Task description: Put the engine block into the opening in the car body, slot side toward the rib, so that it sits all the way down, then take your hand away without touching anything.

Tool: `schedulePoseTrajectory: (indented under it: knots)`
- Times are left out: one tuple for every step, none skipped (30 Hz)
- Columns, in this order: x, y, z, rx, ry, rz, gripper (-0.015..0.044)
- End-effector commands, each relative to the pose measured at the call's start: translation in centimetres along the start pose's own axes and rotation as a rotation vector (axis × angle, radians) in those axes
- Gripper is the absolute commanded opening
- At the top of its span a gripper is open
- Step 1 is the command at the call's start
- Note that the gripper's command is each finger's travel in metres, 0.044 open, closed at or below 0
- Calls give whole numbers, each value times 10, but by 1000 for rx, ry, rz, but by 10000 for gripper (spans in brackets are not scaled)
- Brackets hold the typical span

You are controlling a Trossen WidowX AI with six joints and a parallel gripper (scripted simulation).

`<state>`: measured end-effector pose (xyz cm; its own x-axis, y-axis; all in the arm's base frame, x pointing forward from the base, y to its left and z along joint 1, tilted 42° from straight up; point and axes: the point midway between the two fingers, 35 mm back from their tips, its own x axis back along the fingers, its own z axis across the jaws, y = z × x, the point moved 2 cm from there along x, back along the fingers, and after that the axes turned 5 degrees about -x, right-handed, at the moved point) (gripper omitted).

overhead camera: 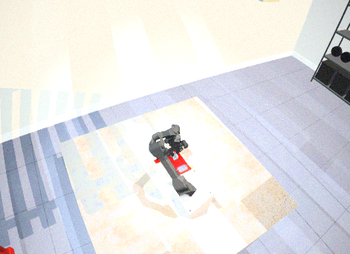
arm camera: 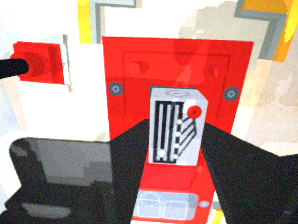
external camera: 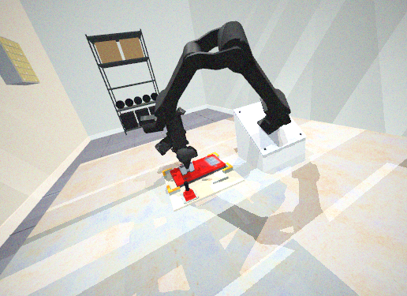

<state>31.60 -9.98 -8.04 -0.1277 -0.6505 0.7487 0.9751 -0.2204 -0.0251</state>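
The grey engine block (arm camera: 175,125) (external camera: 186,170) (overhead camera: 175,156) has black slots and a red dot on its top face. My gripper (arm camera: 176,145) (external camera: 185,160) is shut on it, its black fingers on the block's two sides. The block sits over the middle of the red car body (arm camera: 125,65) (external camera: 205,165) (overhead camera: 181,165). I cannot tell how deep it sits in the opening; the opening and the rib are hidden beneath it. The car body lies flat on a white board (external camera: 221,183), with a grey window panel (arm camera: 165,206) (external camera: 212,160) at its near end in the wrist view.
A small red block with a black peg (arm camera: 37,62) (external camera: 188,194) stands beside the car body. Yellow and grey corner brackets (arm camera: 272,25) (external camera: 227,168) frame the car body. The arm's white base (external camera: 272,136) stands behind. A black shelf rack (external camera: 126,84) is at the wall.
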Motion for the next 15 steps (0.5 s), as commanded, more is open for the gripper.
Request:
schedulePoseTrajectory:
  knots:
    - [-1, 0, 0, -4, 3, -4, 158]
    - [-1, 0, 0, -4, 3, -4, 158]
    - [-1, 0, 0, -4, 3, -4, 158]
    - [-1, 0, 0, -4, 3, -4, 158]
    - [-1, 0, 0, -4, 3, -4, 158]
    - [-1, 0, 0, -4, 3, -4, 158]
    - [-2, 0, 0, -4, 3, -4, 158]
    - [-2, 0, 0, -4, 3, -4, 158]
    - [-2, 0, 0, -4, 3, -4, 158]
    - [-2, 0, 0, -4, 3, -4, 158]
    - [-2, 0, 0, -4, 3, -4, 158]
    - [-2, 0, 0, -4, 3, -4, 158]
    - [-2, 0, 0, -4, 3, -4, 158]
    - [-3, 0, 0, -4, 3, -4, 158]
    - [-3, 0, 0, -4, 3, -4, 158]
